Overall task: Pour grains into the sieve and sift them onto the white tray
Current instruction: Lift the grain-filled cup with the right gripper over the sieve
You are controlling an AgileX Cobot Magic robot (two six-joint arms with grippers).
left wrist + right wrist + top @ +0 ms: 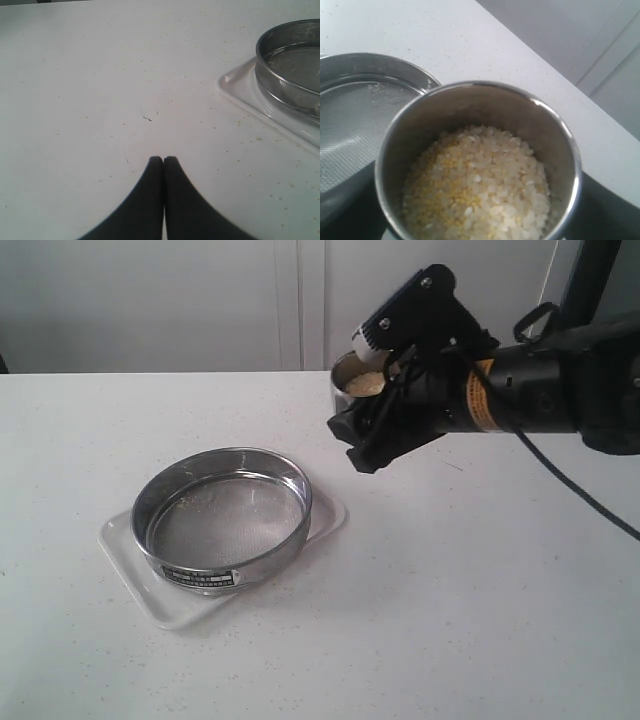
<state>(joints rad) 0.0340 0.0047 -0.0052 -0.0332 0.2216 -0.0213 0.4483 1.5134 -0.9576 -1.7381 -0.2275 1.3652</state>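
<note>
The sieve (225,518) stands on the white tray (150,592) left of centre, its mesh nearly bare, with a little pale residue at the far wall. My right gripper (375,390) is shut on a small steel cup (343,372) of grains (365,383), held in the air behind and to the right of the sieve. The right wrist view looks down into the cup (480,91), whose yellow and off-white grains (480,185) reach about halfway up, with the sieve (350,120) beyond. My left gripper (163,159) is shut and empty over bare table, apart from the sieve (295,65) and tray (245,95).
A white table (480,620) carries everything. Tiny stray specks dot the table (150,119) near the tray. A pale wall with panel seams (300,300) runs behind the table's far edge. The left arm does not show in the exterior view.
</note>
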